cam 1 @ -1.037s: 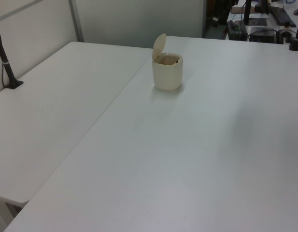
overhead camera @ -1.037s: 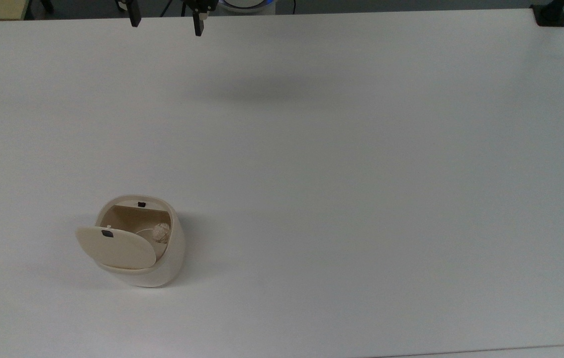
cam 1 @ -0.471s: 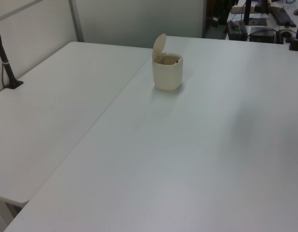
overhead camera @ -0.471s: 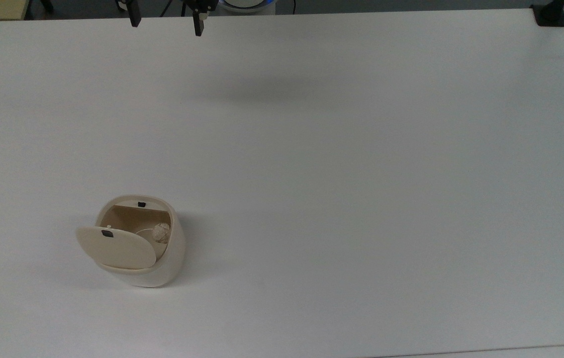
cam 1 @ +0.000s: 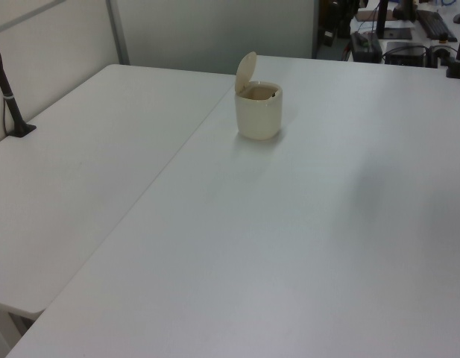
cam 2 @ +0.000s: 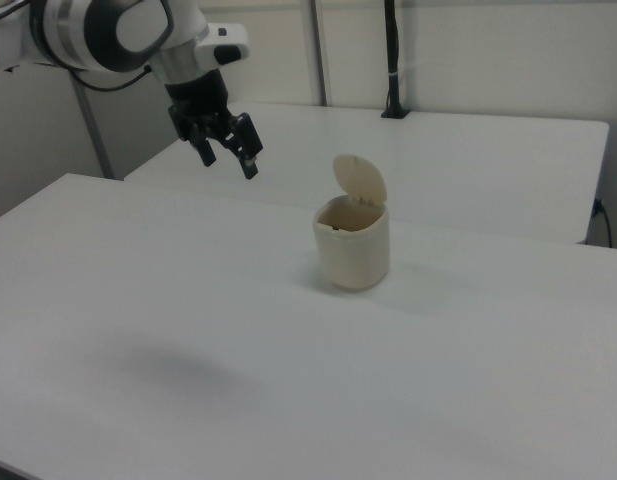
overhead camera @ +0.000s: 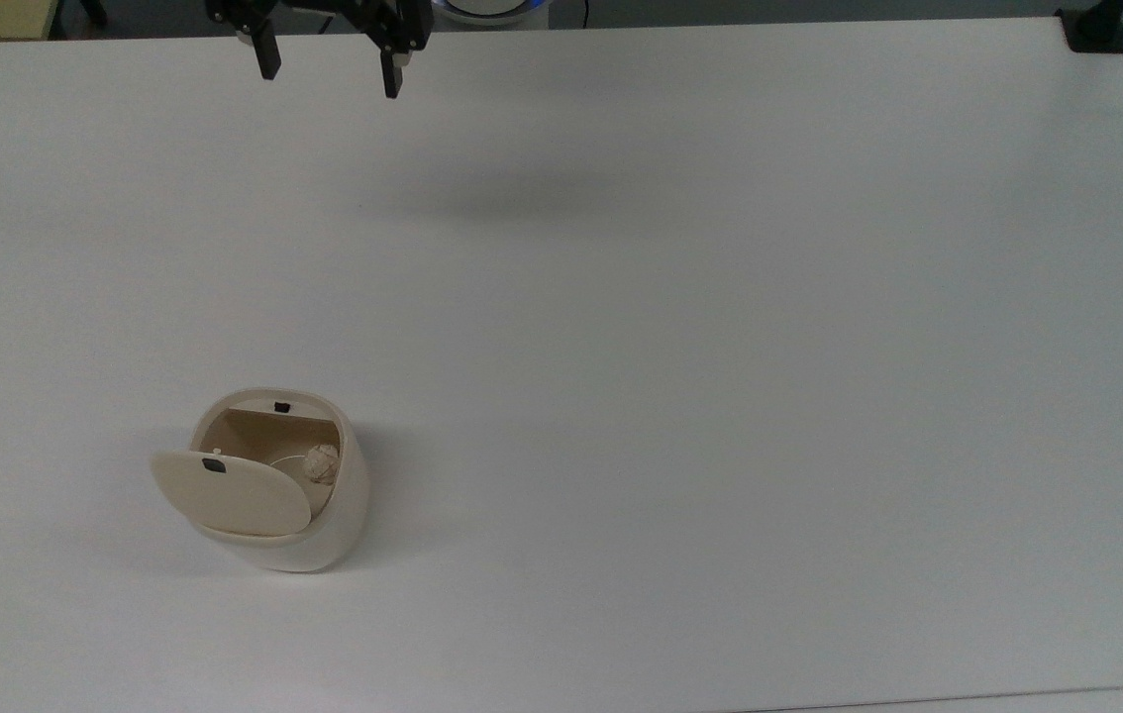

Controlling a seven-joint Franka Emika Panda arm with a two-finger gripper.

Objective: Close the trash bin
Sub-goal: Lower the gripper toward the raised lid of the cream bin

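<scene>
In the right view, the gripper [cam 2: 228, 155] hangs up at the left, fingers spread wide, holding nothing. To its right, well apart, the bin [cam 2: 352, 243] stands on the white table [cam 2: 188, 300], its lid [cam 2: 359, 180] tipped upright.

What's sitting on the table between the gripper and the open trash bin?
Nothing: in the top view, bare white table runs from the gripper to the trash bin. The right view agrees.
</scene>
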